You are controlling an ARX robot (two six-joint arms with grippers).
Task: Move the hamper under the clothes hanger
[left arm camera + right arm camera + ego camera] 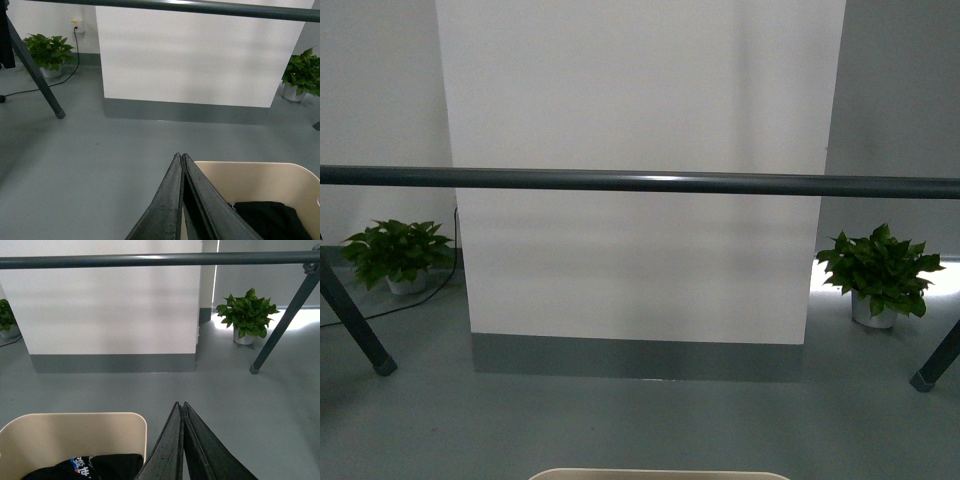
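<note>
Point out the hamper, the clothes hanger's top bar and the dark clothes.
hamper (250, 175): left wrist view, bare inner wall.
clothes hanger (640, 182): front view, middle of its horizontal bar.
dark clothes (270, 220): left wrist view, black fabric inside the hamper.

Bare indoor test room: grey floor (620, 420), white wall (640, 90), potted plants (878, 272).

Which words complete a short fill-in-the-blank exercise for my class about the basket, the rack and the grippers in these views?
1. The hamper is coloured ____.
2. Inside the hamper lies a ____ garment.
3. The fingers of the left gripper are ____.
4. Beyond the clothes hanger, ____ potted plants stand on the floor, one on each side.

Missing words: beige; black; shut; two
</note>
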